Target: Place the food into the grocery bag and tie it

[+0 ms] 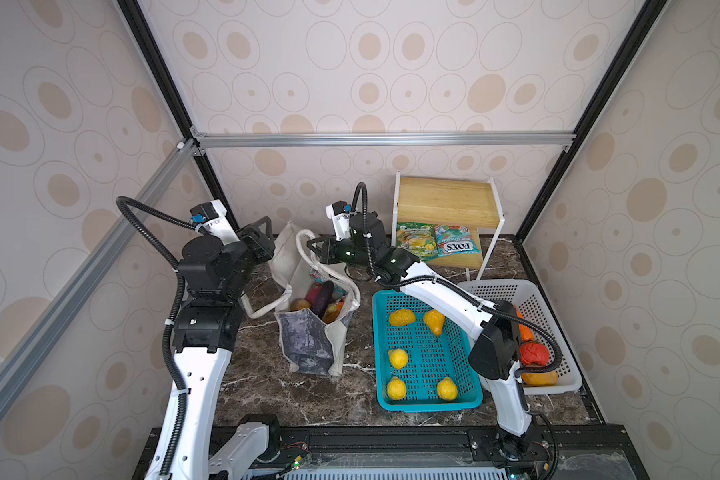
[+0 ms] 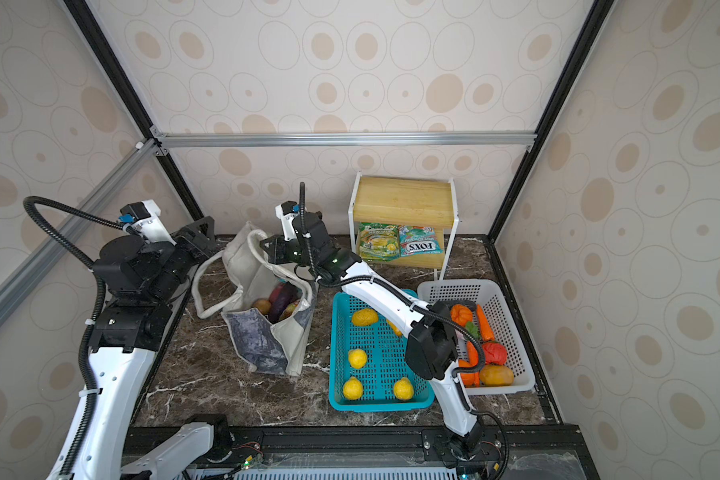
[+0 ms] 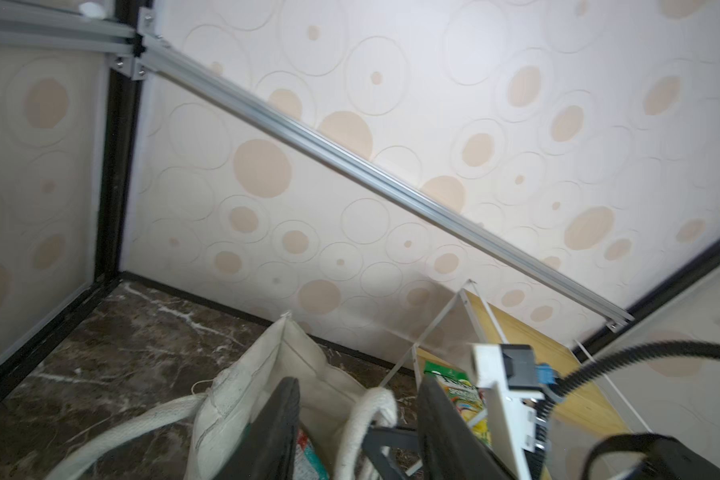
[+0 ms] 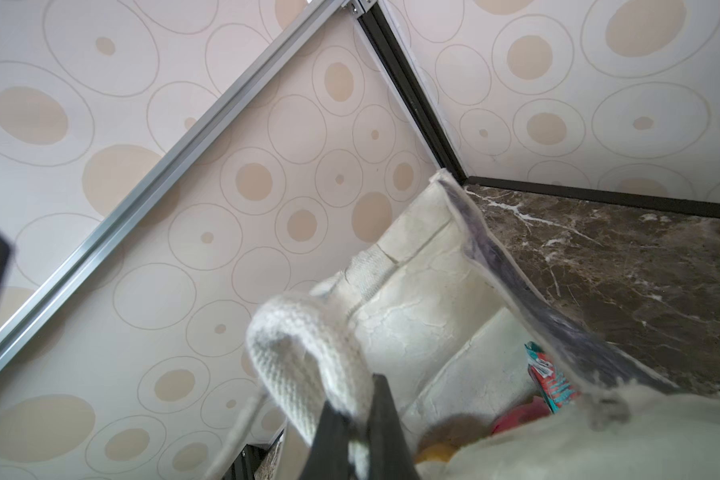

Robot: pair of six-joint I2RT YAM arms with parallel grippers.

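The off-white grocery bag (image 1: pixel 308 345) (image 2: pixel 258 340) stands open on the dark marble table, its printed side toward the front. Food lies inside it: a purple eggplant (image 1: pixel 323 297) (image 2: pixel 283 297), an orange fruit (image 1: pixel 300 304) and a teal packet (image 4: pixel 553 378). My right gripper (image 1: pixel 313 245) (image 4: pixel 356 399) is shut on one white strap handle (image 4: pixel 308 353), holding its loop up above the bag's back rim. My left gripper (image 1: pixel 265 232) (image 3: pixel 358 419) stands open just left of the bag's back corner, holding nothing. The other strap (image 1: pixel 258 309) droops onto the table at the left.
A teal basket (image 1: pixel 427 405) with several yellow fruits sits right of the bag. Beyond it is a white basket (image 1: pixel 558 388) of orange and red produce. A wooden shelf (image 1: pixel 445 199) at the back right carries two snack packets (image 1: pixel 437 245). Walls close in on three sides.
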